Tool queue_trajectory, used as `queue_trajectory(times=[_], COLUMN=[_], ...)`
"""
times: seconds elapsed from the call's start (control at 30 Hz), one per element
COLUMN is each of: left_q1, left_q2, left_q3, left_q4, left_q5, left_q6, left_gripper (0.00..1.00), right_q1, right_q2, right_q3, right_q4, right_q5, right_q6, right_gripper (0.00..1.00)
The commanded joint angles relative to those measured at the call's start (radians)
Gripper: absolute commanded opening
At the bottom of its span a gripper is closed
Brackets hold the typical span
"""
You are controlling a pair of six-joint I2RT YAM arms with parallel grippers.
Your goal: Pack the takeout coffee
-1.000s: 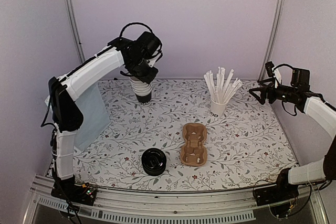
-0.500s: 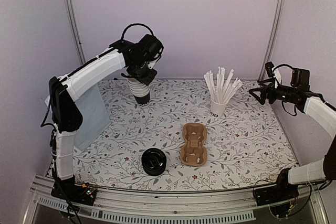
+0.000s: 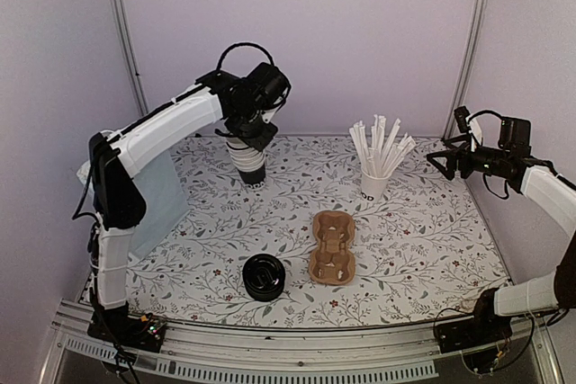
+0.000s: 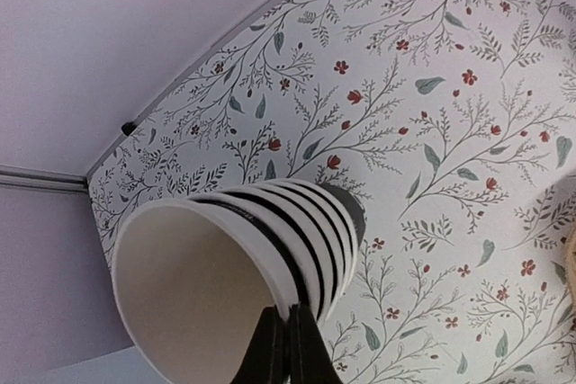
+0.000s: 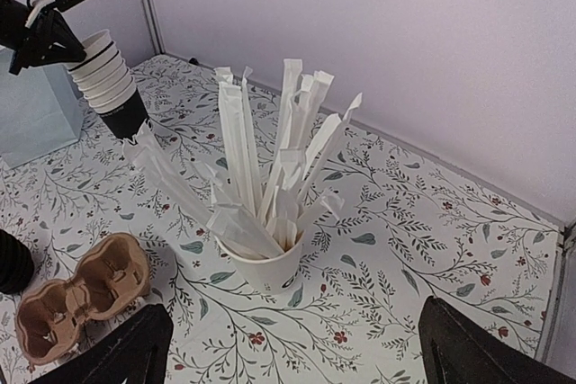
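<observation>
My left tool (image 4: 286, 341) is clenched on the rim of the stack (image 3: 248, 161), pinching the wall of the innermost cup, in the upper left-centre of the overhead view. My right tool (image 3: 441, 161) hangs released at the far right, gaping wide, with nothing in it.

I see no single black cup standing apart yet; the only such cups are nested in the stack I am holding. The lids (image 3: 263, 277) sit low in the frame, left of centre, just beside the carrier (image 3: 331, 246).

The stack's long axis runs from the whitish rim under my tool down to the black base, leaning a little. I cannot tell whether the base touches the desk (image 3: 423, 231).

From my left tool, the carrier and lids lie toward the lower right. The left arm is far nearer the cups; the right arm sits beyond the straws (image 3: 378, 152), well apart. I judge that freeing one cup comes next.
</observation>
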Motion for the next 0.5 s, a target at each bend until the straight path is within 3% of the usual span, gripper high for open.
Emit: queue_trajectory(times=[0.0,0.03,0.13,0.23,0.47], left_q1=[0.045,0.046,-0.014,0.003,-0.026], left_q2=[0.042,0.022,0.000,0.033,0.013], left_q3=[0.107,0.088,-0.011,0.091,0.059], left_q4=[-0.080,-0.051,0.005,-0.059,-0.040], left_q5=[0.029,0.089,-0.297,-0.113,-0.120], left_q6=[-0.028,-0.050,-0.012,-0.049,-0.043], left_gripper=[0.00,0.00,0.00,0.00,0.00], right_q1=[-0.004,-0.005,-0.005,-0.005,-0.005], right_q2=[0.003,0.002,0.001,-0.001,0.002], right_q3=[0.005,0.004,0.006,0.005,0.006], right_q4=[-0.010,-0.011,-0.013,-0.014,-0.015], right_q5=[-0.018,-0.019,-0.017,-0.019,-0.023], right_q6=[-0.011,-0.011,-0.013,-0.015,-0.017], right_gripper=[0.99,0.99,0.99,0.99,0.99])
